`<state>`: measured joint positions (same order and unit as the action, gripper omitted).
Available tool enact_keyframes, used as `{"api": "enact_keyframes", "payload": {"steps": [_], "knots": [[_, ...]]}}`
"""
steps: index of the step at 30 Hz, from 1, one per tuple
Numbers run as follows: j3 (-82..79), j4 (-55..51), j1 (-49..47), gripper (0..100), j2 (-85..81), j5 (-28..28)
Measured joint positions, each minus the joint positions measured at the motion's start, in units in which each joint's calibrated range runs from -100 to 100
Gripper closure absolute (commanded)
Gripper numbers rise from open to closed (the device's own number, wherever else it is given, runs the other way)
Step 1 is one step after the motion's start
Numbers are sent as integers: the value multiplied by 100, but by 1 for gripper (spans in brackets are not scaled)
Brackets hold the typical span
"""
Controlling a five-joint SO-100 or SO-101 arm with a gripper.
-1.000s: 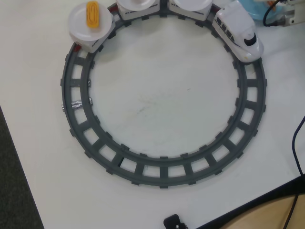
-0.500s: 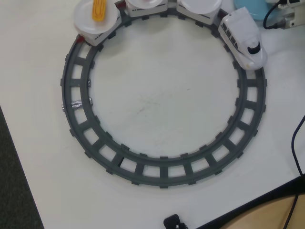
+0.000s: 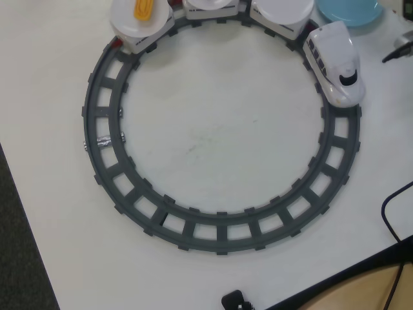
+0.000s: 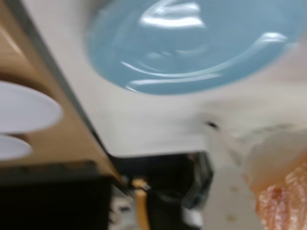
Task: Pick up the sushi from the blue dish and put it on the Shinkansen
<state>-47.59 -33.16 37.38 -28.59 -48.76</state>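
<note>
The blue dish (image 3: 348, 11) is the best landmark: in the overhead view it is cut off at the top right edge, just beyond the rear end of the Shinkansen's locomotive, which stands on the grey circular track (image 3: 222, 229). Behind the locomotive, the carriages curve away to the left along the top of the ring, each carrying a round white plate (image 3: 282, 11). The plate farthest from the dish already holds a yellow piece (image 3: 143, 8). Only a dark sliver of the arm (image 3: 401, 48) shows, just below the dish at the right edge.

The wrist view is badly blurred. The blue dish (image 4: 196, 45) fills its upper part and looks empty. In the lower right corner, below the dish, sits an orange mass with pale streaks, very likely the sushi (image 4: 283, 201), lying close against a pale gripper finger (image 4: 225, 191). It appears to be pinched there, off the dish, but the blur hides the fingertips, so whether the jaws are pressed together or spread cannot be told.

The step in hand therefore seems to be the carry, with the pick likely done. The next move calls for swinging away from the dish toward the train, choosing an empty white plate on a carriage, lowering over its centre and releasing gently, without nudging the carriage off the rails.
</note>
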Motion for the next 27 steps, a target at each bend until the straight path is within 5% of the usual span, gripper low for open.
{"api": "enact_keyframes", "payload": {"steps": [12, 27], "knots": [[-1369, -9, -929, 98, -2131, 10], [-297, -9, -1063, 98, -1347, 471]]}}
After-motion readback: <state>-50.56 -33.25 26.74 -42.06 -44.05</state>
